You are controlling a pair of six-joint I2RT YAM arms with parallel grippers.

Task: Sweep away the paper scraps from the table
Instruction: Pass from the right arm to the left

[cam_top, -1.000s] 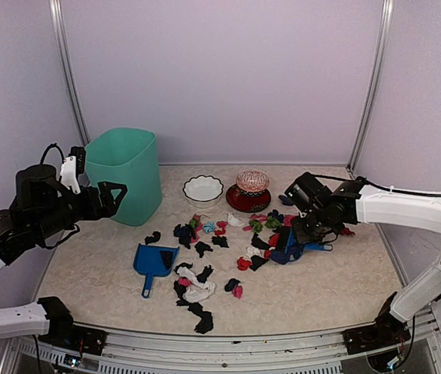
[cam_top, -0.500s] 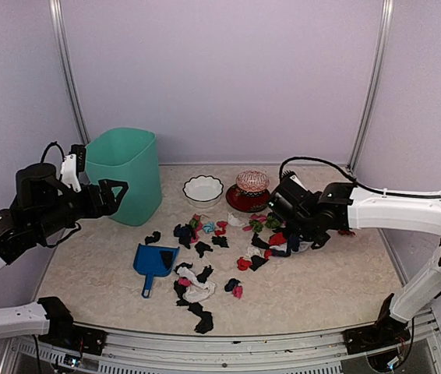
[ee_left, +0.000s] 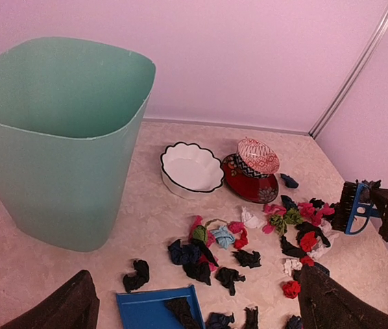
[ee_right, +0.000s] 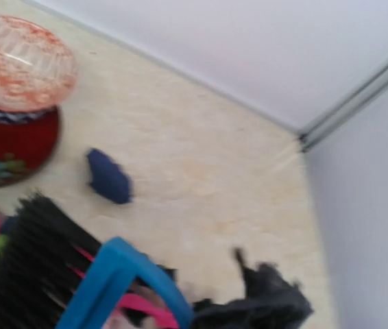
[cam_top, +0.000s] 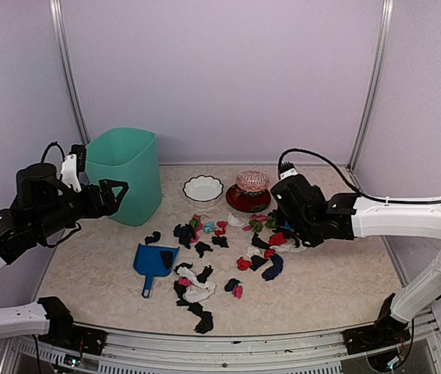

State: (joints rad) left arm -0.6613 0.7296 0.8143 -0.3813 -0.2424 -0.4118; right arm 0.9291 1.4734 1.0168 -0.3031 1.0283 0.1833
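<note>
An upward lift is judged to be in hand: the hand brush (ee_left: pixel 354 205) is pinched in the right end effector (cam_top: pixel 292 227), the paper scraps (cam_top: pixel 202 248) are strewn on the table (cam_top: pixel 329 284) beneath it and to its left, and a drag leftward toward the dustpan (cam_top: pixel 152 261) is called for next, while the left end effector (cam_top: pixel 116 190) is held spread wide.

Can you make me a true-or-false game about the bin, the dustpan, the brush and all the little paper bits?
1. The dustpan is blue. True.
2. The green bin has tipped over. False: it stands upright.
3. The left gripper has its jaws open and holds nothing. True.
4. The brush lies alone beside the dustpan. False: the right gripper has its jaws shut on it, over by the scraps.
5. All the paper scraps are in the dustpan. False: most lie scattered on the table.
</note>
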